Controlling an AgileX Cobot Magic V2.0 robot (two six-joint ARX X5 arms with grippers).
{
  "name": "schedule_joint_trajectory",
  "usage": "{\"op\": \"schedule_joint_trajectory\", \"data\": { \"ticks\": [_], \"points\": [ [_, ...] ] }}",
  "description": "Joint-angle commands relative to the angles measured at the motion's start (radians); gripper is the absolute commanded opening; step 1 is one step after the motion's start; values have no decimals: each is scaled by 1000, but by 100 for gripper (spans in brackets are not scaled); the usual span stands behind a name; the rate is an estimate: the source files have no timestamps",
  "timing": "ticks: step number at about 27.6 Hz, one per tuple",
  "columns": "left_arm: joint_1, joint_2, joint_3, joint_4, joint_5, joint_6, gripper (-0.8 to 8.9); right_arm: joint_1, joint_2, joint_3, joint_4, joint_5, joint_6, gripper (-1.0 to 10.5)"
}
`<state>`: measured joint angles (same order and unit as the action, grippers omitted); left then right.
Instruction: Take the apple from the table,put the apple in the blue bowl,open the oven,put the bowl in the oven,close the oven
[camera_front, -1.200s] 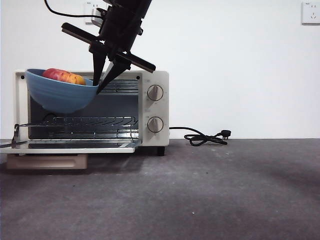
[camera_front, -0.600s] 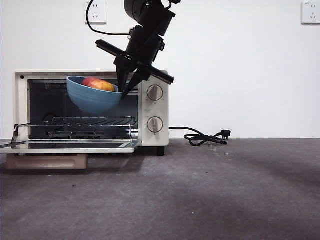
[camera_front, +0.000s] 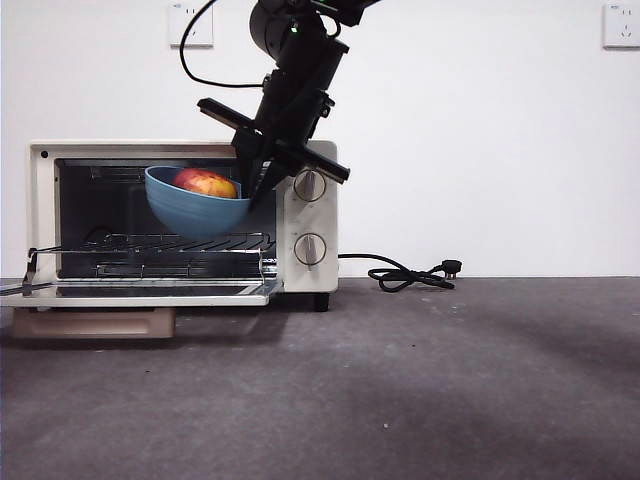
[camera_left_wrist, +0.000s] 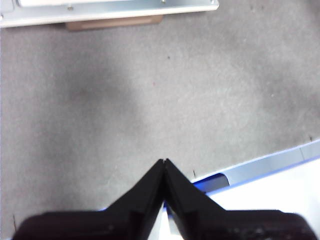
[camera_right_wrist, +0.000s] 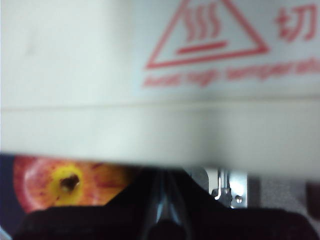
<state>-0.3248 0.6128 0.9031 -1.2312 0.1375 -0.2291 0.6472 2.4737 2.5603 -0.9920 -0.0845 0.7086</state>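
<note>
You see the cream-white boxy toaster oven (camera_front: 185, 215) standing on the dark grey speckled table (camera_front: 420, 390) with its glass door (camera_front: 135, 292) folded down flat, the wire rack (camera_front: 150, 243) showing inside the open cavity. The right claw (camera_front: 258, 182) reaches down from above and is clenched on the right rim of the glossy mid-blue ridged bowl (camera_front: 195, 210), holding it tilted in the oven's opening, just above the rack and not resting on it. The round red apple with yellow-orange streaks (camera_front: 205, 183) sits inside the bowl; in your right wrist view it (camera_right_wrist: 65, 185) shows just beside the claw (camera_right_wrist: 165, 197), under the oven's cream top edge with its red heat warning triangle (camera_right_wrist: 207, 35). Your left claw (camera_left_wrist: 164, 167) hangs over bare table in front of the lowered door, jaws pressed together on nothing. A black cord (camera_front: 405, 273) lies coiled right of the oven.
</note>
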Motion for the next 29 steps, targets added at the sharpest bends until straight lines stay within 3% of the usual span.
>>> {"op": "schedule_joint_trajectory", "data": {
  "ticks": [1,24,27,29],
  "points": [
    [-3,-5,-5,-12,0,-3,-5,-3,19,6,49,-4,31,-12],
    [-3,-5,-4,-29,0,-3,-5,-21,58,6,-19,-20,24,-11],
    [-3,-5,-4,-32,0,-3,-5,-19,58,6,-15,-14,22,12],
    [-3,-5,-4,-33,0,-3,-5,-19,58,6,-8,-18,22,102]
  ]
}}
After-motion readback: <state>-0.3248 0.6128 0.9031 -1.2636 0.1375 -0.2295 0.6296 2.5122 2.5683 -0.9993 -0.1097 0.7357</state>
